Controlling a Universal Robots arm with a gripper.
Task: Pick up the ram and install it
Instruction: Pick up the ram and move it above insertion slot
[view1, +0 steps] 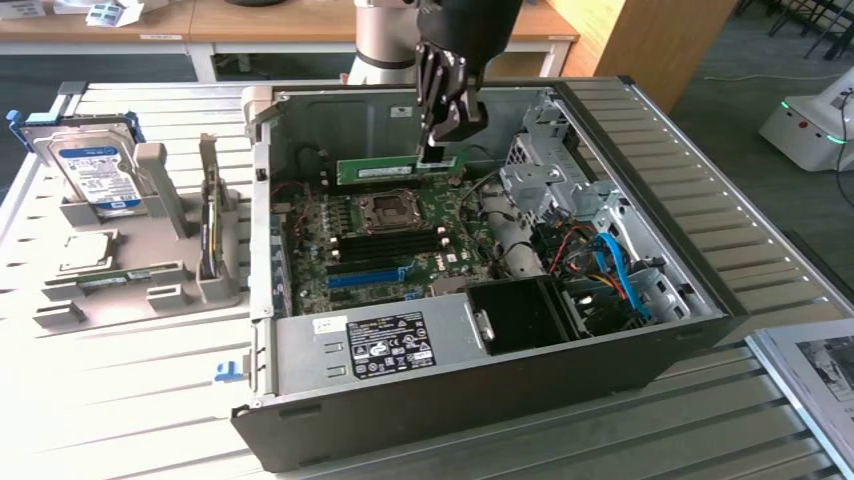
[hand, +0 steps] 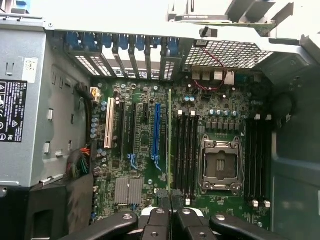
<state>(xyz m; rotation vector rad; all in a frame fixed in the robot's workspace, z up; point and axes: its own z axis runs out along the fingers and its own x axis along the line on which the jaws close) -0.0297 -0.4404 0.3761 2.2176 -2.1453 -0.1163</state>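
gripper (view1: 434, 152) clenched on the ram (view1: 380, 169), held on edge inside the open computer case (view1: 534, 392), above the motherboard (view1: 350, 262) slots beside the cpu socket (view1: 388, 209).

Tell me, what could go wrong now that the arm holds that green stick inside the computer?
The gripper holds the ram near one end, so the stick might tilt when pressed down. In the wrist view its thin edge hangs beside the black memory slots, not clearly over one, so it could miss and scrape the motherboard.
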